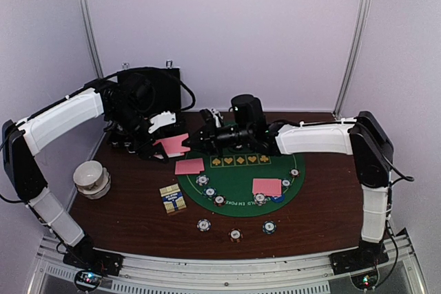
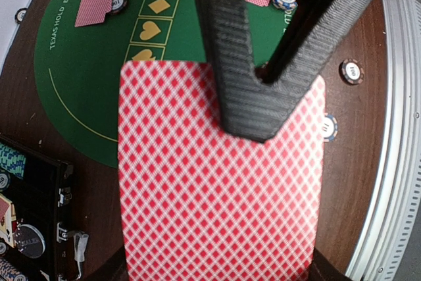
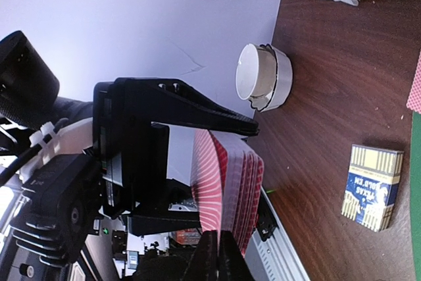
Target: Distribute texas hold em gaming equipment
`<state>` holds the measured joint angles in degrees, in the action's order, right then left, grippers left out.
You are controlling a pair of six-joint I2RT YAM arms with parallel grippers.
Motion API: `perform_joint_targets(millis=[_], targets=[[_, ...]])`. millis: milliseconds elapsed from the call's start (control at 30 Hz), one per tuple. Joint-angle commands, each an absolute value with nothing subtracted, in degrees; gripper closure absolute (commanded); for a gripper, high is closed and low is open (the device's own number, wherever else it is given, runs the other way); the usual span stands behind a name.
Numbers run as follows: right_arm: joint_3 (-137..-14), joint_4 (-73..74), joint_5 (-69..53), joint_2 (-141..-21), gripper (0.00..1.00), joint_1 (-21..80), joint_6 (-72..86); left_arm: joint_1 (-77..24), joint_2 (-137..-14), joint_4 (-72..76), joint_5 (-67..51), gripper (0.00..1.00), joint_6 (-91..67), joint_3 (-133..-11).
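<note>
While my left gripper (image 1: pixel 167 144) clamps a stack of pink-backed cards (image 2: pixel 217 195) by two opposite edges, one finger on each side, my right gripper (image 1: pixel 189 140) meets it from the right, tip to stack. Both sets of fingers hang above the table at the far left rim of the green mat (image 1: pixel 241 185).

My right fingertips (image 2: pixel 240 83) are drawn together to a single point with only a thin seam between them. That point lies on the patterned back of the top card. I cannot tell whether a card sits in the seam.

Just on my side of the fingers, a face-down pair (image 1: pixel 189 166) lies on the mat's edge. A second pair (image 1: pixel 267 186) lies farther to the right of them. Poker chips (image 1: pixel 209 192) with striped rims sit beside each pair. Three loose chips (image 1: pixel 236 235) rest off the mat on the brown table (image 1: pixel 331 204), well toward my bases.

A yellow and blue card box (image 1: pixel 172 199) lies on my side of the left fingers. A white bowl (image 1: pixel 91 177) stands well to their left. The black case (image 1: pixel 148 94) sits directly behind them.
</note>
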<state>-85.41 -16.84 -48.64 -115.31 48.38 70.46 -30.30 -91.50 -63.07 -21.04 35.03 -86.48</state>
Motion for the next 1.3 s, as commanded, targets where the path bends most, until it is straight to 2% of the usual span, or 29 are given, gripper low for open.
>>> perform_joint_targets(millis=[0,267,400,567,700,867,1000,1267], targets=[[-85.1,-18.5,-50.3,-112.8,0.98,47.6,70.5,-30.1,-90.1,-61.9,-20.6,1.00,35.7,-87.0],[-84.0,-11.1,-50.8,-108.6,1.00,43.9,64.8,-30.1,-89.6,-62.0,-20.0,1.00,35.8,-86.6],[-84.9,-1.1,-49.7,-106.8,1.00,41.3,57.5,-30.0,-89.3,-62.0,-20.0,1.00,35.9,-86.2],[-89.2,18.3,-45.2,-106.5,1.00,38.2,44.5,-29.6,-88.9,-62.0,-19.7,1.00,35.9,-85.5],[-98.6,36.3,-34.1,-108.7,1.00,38.0,29.4,-28.7,-88.8,-62.1,-20.1,1.00,35.5,-85.3],[-104.3,44.9,-14.6,-110.5,1.00,40.5,13.4,-27.3,-88.1,-62.2,-20.7,1.00,35.0,-84.9],[-104.9,44.1,2.3,-112.3,1.00,44.2,2.0,-26.7,-86.9,-62.2,-20.7,1.00,34.9,-83.5],[-102.2,32.8,29.7,-118.6,1.00,52.5,-19.5,-26.3,-85.5,-62.8,-20.6,1.00,35.2,-82.3]])
